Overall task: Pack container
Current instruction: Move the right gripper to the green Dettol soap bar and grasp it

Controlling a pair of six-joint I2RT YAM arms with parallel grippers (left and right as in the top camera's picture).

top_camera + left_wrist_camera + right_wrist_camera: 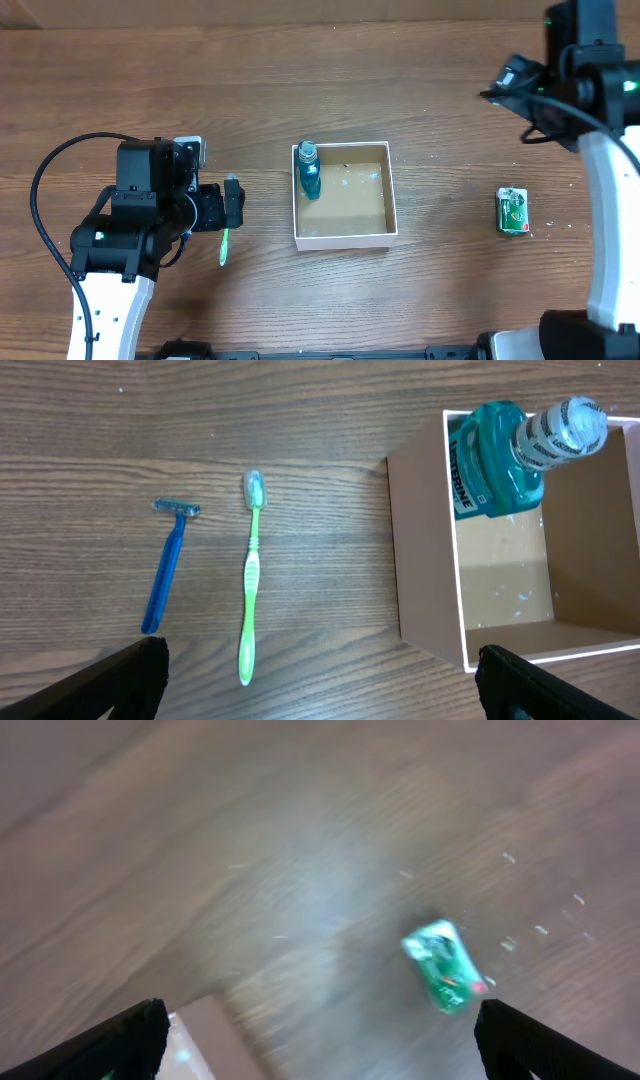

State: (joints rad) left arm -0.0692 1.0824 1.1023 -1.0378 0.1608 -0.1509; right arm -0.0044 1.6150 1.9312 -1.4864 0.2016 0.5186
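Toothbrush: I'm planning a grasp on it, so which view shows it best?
Left wrist: the green toothbrush lies whole and unobstructed beside the blue razor. Overhead shows only part of it, under the left end effector. Right wrist does not show it.

White letters on the side of the teal mouthwash bottle, which stands in the far left corner of the container, read as part of "LISTERINE". The small green packet on the right of the desk carries print too small to read.
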